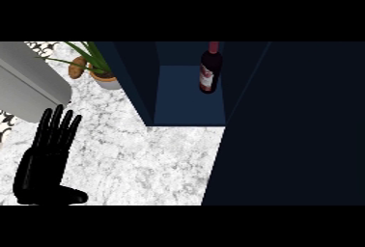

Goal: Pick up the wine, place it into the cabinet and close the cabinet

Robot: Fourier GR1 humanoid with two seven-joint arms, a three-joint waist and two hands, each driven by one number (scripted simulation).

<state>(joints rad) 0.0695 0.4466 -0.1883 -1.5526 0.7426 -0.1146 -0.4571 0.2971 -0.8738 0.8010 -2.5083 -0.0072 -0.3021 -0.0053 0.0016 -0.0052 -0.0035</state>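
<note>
Head view: left hand [49,159] rests open, fingers straight.

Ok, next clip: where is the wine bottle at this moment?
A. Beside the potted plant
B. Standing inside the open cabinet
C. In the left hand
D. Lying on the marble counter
B: the wine bottle stands upright on the cabinet shelf; the left hand is open and holds nothing.

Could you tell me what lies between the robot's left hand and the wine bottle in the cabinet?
In the head view, bare marble counter and the cabinet's left wall separate the left hand from the wine bottle.
</note>
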